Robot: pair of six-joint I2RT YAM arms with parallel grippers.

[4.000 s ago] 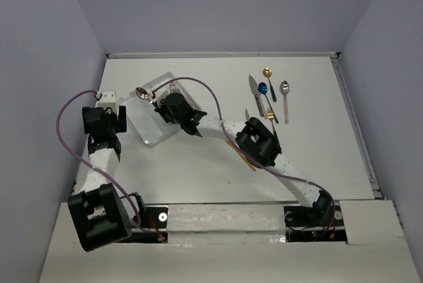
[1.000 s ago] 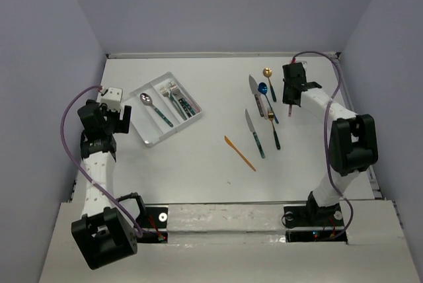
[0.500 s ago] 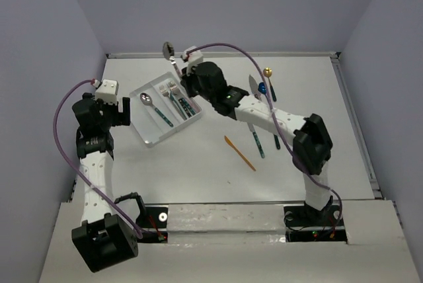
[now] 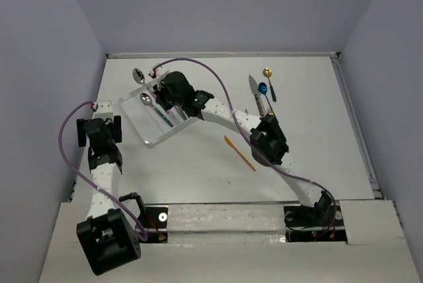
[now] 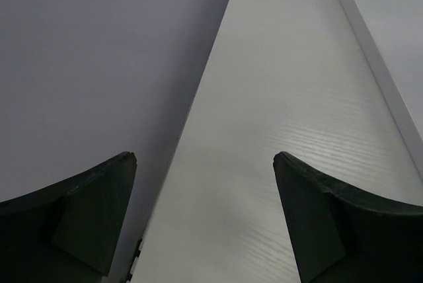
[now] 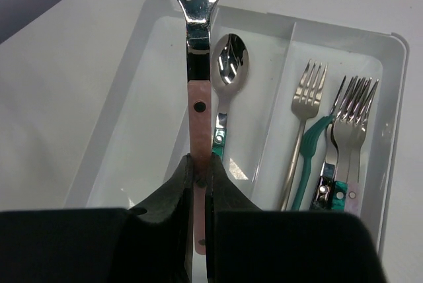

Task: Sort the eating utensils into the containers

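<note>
The right gripper [image 6: 198,164] is clamped on the pink handle of a silver spoon [image 6: 198,108]. It holds the spoon above the clear tray [image 6: 395,91], over the compartment where a teal-handled spoon [image 6: 228,65] lies. Forks [image 6: 307,91] fill the next one. The left gripper [image 5: 203,161], jaws wide apart, hangs over the left edge of the surface [image 4: 198,170].

Right gripper [image 6: 198,164] moved from well right of the tray [image 6: 390,84] to above its left compartment, pink-handled spoon [image 6: 198,98] pinched and carried along. Left gripper [image 5: 203,177] backed away from the tray's left edge.
</note>
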